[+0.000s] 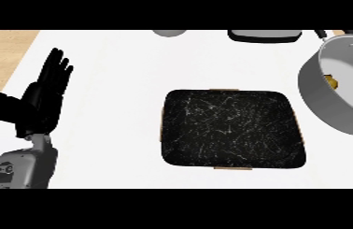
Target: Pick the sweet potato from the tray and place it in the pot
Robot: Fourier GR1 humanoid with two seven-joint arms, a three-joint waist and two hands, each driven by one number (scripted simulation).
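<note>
A black marbled tray (231, 130) with thin wooden edges lies in the middle of the white counter, and nothing lies on it. At the right edge stands a grey metal pot (318, 97), partly cut off by the frame. A small yellow-brown bit of the sweet potato (333, 81) shows inside it against the wall. My left hand (47, 97) rests at the far left, fingers straight and pointing up, holding nothing. My right hand does not show.
A grey round object (170, 32) peeks in at the top middle. A dark-rimmed grey appliance (264, 35) sits at the top right. A strip of wooden surface (15, 50) borders the counter at the left.
</note>
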